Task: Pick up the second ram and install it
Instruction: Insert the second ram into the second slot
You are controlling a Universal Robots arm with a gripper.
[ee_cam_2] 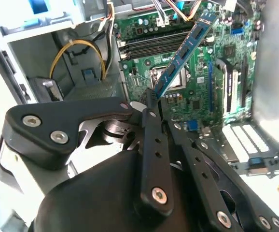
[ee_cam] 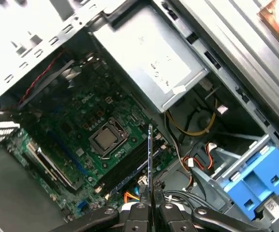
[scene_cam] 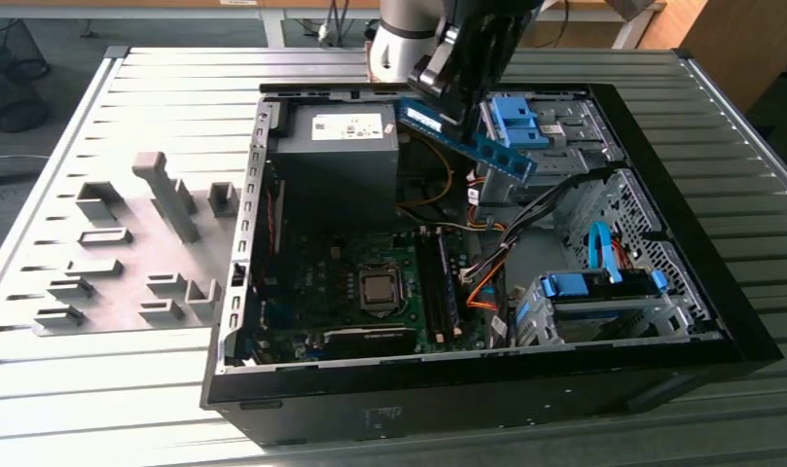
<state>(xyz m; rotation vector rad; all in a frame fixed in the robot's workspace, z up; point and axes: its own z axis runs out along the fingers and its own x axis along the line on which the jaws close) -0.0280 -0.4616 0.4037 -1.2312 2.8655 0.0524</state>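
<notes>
The black gripper [ee_cam_2: 151, 104] fills the foreground in the second wrist view, its fingers [ee_cam: 140, 212] pressed together near the middle of the second ram [ee_cam_2: 183, 55], a thin blue-green stick with a row of black chips. In the exterior view the second ram [scene_cam: 478, 146] hangs tilted in the air above the open computer case [scene_cam: 497, 389], at about 1 o'clock from the CPU socket [scene_cam: 377, 288], and touches nothing but the gripper. In the first wrist view it shows edge-on as a thin line [ee_cam: 149, 159] over the memory slots [ee_cam: 130, 166] just beside the socket. The slots [scene_cam: 439, 282] lie at 3 o'clock from the socket on the green motherboard [scene_cam: 315, 292]. The grey power supply [scene_cam: 335, 146] sits at 11 o'clock from the socket, and blue drive-bay clips [scene_cam: 517, 122] at 1 o'clock. Grey fixture blocks [scene_cam: 133, 253] stand on the slatted table [scene_cam: 94, 409], well apart at the case's 9 o'clock.
</notes>
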